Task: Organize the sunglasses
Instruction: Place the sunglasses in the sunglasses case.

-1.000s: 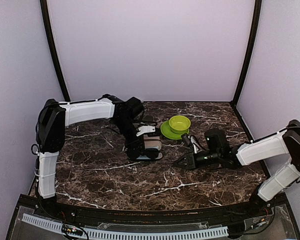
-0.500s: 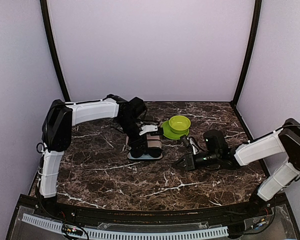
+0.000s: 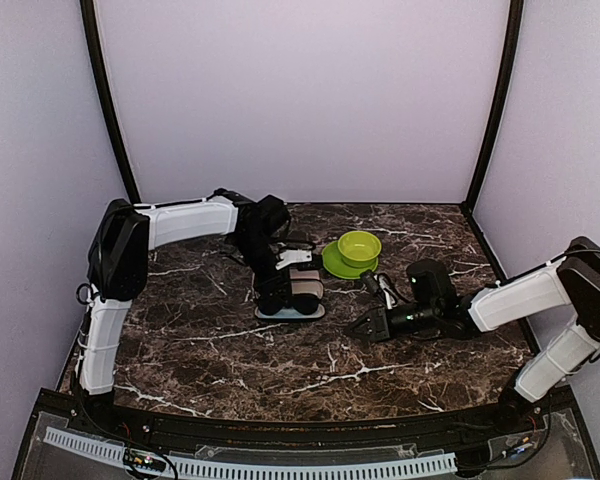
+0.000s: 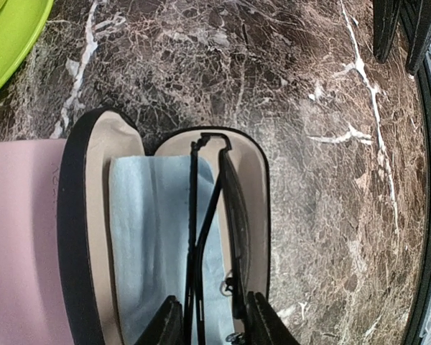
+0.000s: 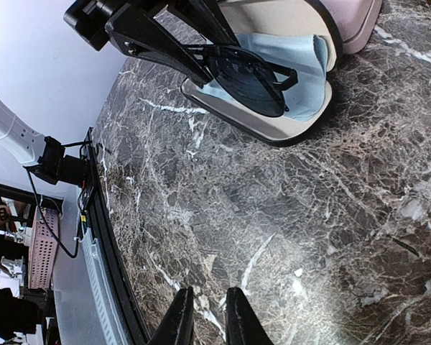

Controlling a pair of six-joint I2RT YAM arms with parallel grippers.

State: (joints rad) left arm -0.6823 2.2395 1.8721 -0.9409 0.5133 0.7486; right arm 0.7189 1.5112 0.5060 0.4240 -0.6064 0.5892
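Two arms in play, only one of them working.

- Left gripper (image 4: 214,320): fingers pinching one end of the black sunglasses (image 4: 235,215), folded, held lengthwise over the open black case (image 4: 72,237). The pair sits inside the outline of the near shell, partly over the blue cloth (image 4: 144,230). The right wrist view suggests the lenses ride just above the lining; I cannot tell if they touch.
- The case lies near the middle of the table (image 3: 230,360), a little left and toward the far edge, with the pink case (image 4: 18,244) touching its far side. Green bowl (image 3: 360,245) on green plate (image 3: 335,262) stand nearby toward the far edge.
- Right gripper (image 5: 203,316): fingers narrowly parted, nothing between them, low over bare marble right of the case.
- Since a second ago: left arm has swung slightly inward and its wrist has crept toward the far edge, centring the glasses on the shell. Right arm has barely shifted.
- Reading: placement is nearly done. Release and closing the lid remain.
- The red-pink pair is not clearly made out. Something small lies beside the right arm, too blurred to name.
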